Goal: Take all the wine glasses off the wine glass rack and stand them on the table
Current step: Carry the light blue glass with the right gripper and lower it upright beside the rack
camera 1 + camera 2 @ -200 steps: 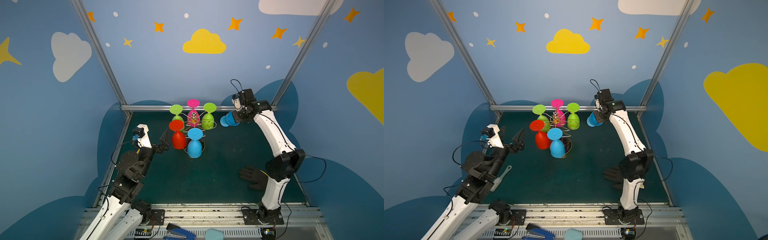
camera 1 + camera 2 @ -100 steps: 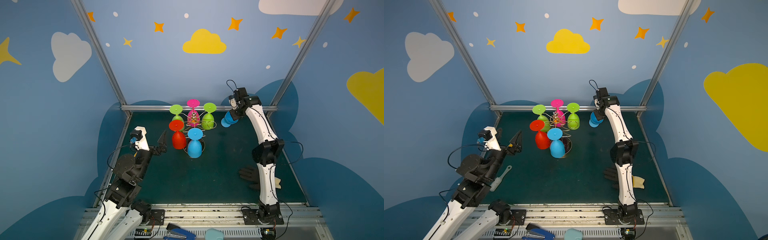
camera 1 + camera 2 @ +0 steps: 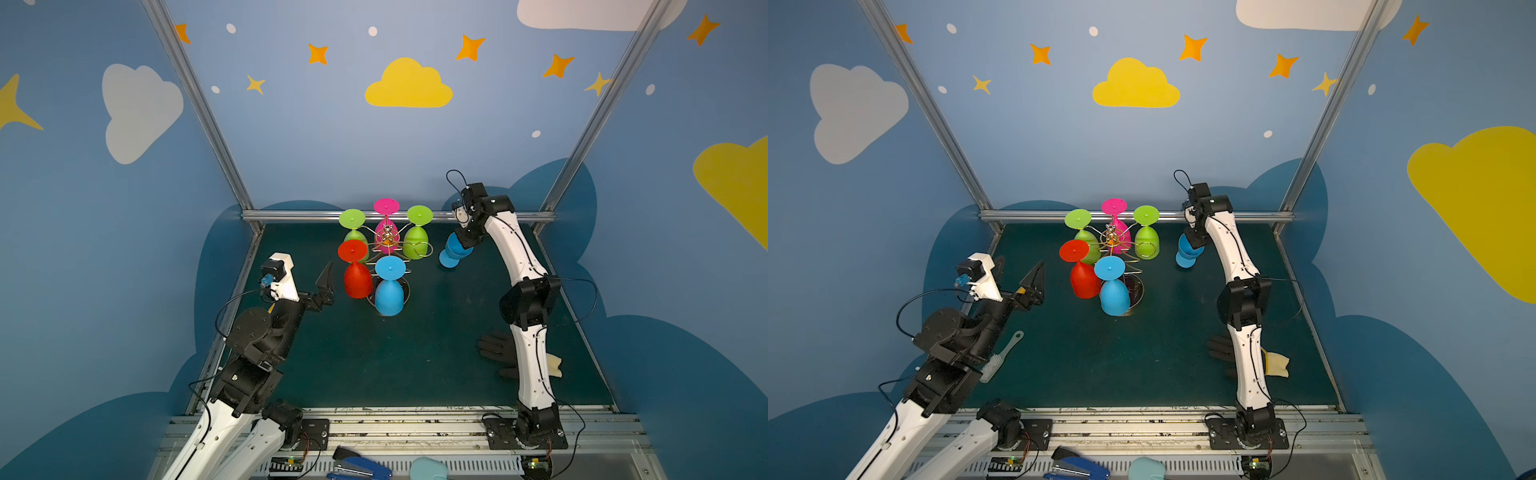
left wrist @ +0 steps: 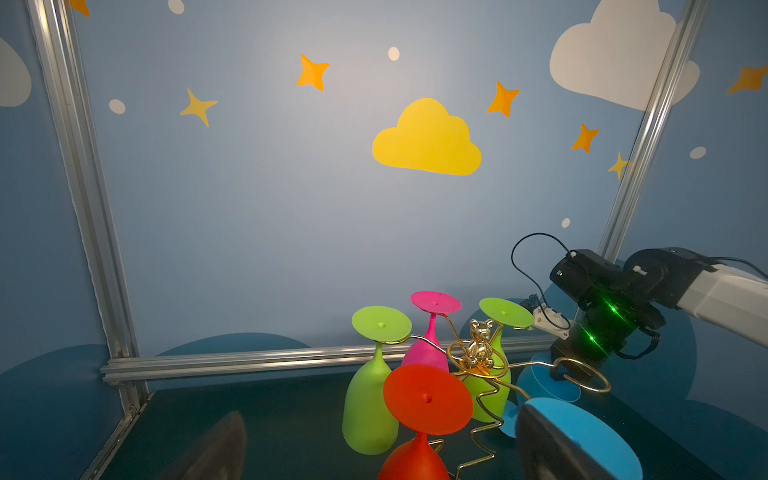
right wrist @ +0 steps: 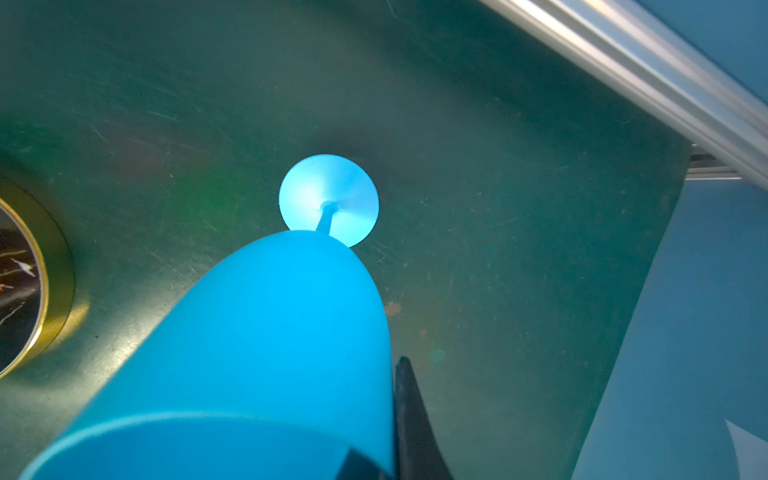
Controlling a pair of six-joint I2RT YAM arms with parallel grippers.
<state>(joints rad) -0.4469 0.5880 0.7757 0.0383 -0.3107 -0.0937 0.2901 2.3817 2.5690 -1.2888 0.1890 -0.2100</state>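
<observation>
The wine glass rack (image 3: 388, 242) (image 3: 1112, 240) (image 4: 478, 353) is a gold wire stand at the back middle of the mat. Red (image 3: 356, 279), blue (image 3: 388, 293), pink and two green glasses hang on it upside down. My right gripper (image 3: 463, 244) (image 3: 1196, 245) is shut on the rim of another blue wine glass (image 3: 452, 252) (image 3: 1187, 254) (image 5: 270, 332). That glass is off the rack, to its right, tilted, with its foot low over the mat. My left gripper (image 3: 311, 282) (image 3: 1017, 272) (image 4: 384, 457) stands open just left of the red glass, touching nothing.
The rack's round gold-rimmed base (image 5: 54, 270) lies close beside the held glass. A black glove (image 3: 494, 349) lies by the right arm. A brush (image 3: 1003, 357) lies under the left arm. An aluminium rail (image 3: 395, 215) runs along the mat's back edge. A blue stapler (image 3: 357, 471) sits at the front.
The right arm has swung left at the elbow, and the blue glass it holds has sunk a little toward the mat. The left gripper has hardly moved.
</observation>
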